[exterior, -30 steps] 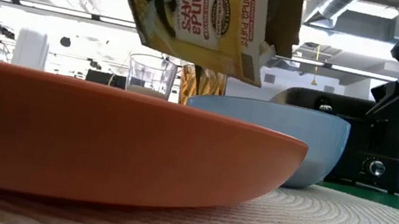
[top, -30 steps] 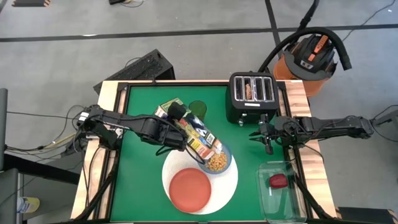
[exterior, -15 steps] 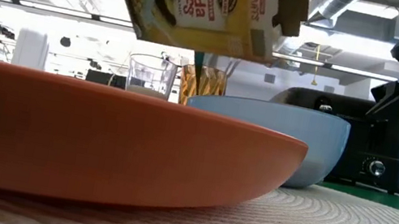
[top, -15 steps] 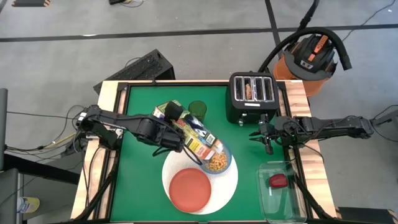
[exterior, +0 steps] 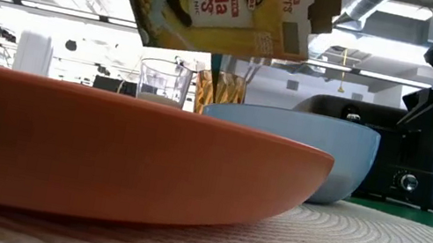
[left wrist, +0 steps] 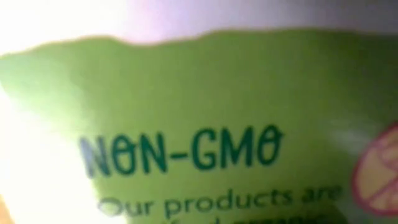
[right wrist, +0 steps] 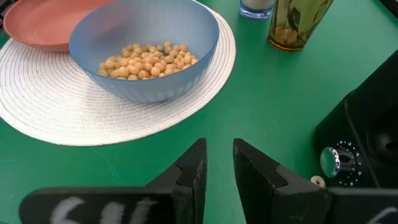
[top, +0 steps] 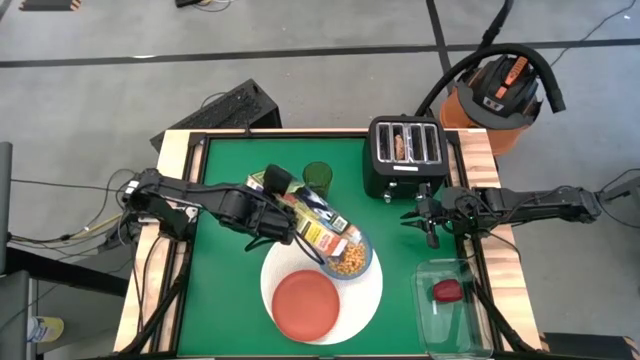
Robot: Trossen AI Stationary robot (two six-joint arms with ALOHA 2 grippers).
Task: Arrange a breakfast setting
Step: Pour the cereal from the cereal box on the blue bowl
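Two arms work over the green table (top: pixel 230 290), and the light-blue bowl (top: pixel 351 256) serves as the landmark for every position given. Left gripper (top: pixel 277 184): closed on a cereal box (top: pixel 310 218) (yellow and white, printed "Panda Puffs" in the low view), which is held tilted above the table with its open end over the bowl's rim; the left wrist view is filled by the box's green printed panel (left wrist: pixel 199 137). Bowl: holds small round tan cereal puffs (right wrist: pixel 149 59) and sits on the far edge of the large round white placemat (top: pixel 370 295), whose surface shows concentric ridges in the right wrist view. Smaller orange-red plate (top: pixel 305 304): lies on the white placemat just beside the bowl, on its near side. Beyond the bowl, toward the table's far edge, stand a green-tinted glass (top: pixel 318 175) and, in the low view, a clear glass (exterior: pixel 163 82). Black four-slot toaster (top: pixel 404 157): stands to the right of the bowl at the far edge. Right gripper (right wrist: pixel 219 163): hovers empty above the bare green surface between bowl and toaster, its fingers (right wrist: pixel 193 171) parted by a narrow gap. Clear plastic container (top: pixel 452 308): at the near right corner, well apart from the bowl, holding one red item (top: pixel 447 290).
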